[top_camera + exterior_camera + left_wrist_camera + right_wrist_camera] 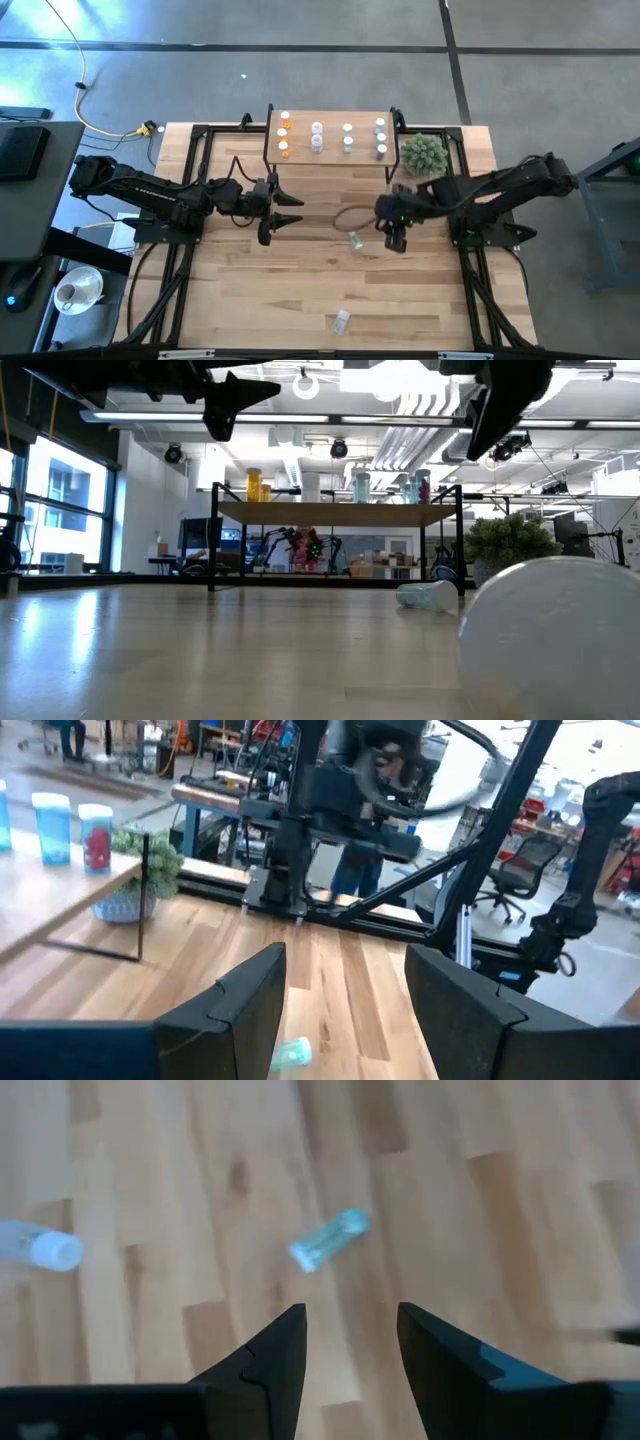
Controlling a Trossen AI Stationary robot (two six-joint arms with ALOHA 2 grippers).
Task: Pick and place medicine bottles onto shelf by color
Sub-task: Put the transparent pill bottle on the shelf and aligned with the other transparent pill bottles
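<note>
**Two bottles lie loose in front of the shelf**

You see a pale green bottle (355,239) on its side, white cap showing, just in front of the shelf (330,160). A second clear bottle (341,321) lies farther off. The shelf holds upright bottles in colour columns. The right gripper (397,240), jaws apart, hangs beside the green one; the left gripper (288,211) is also open.

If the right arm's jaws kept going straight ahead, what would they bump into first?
Probably the green bottle lying on the table, just ahead of the open right gripper. Depth is hard to judge.
</note>
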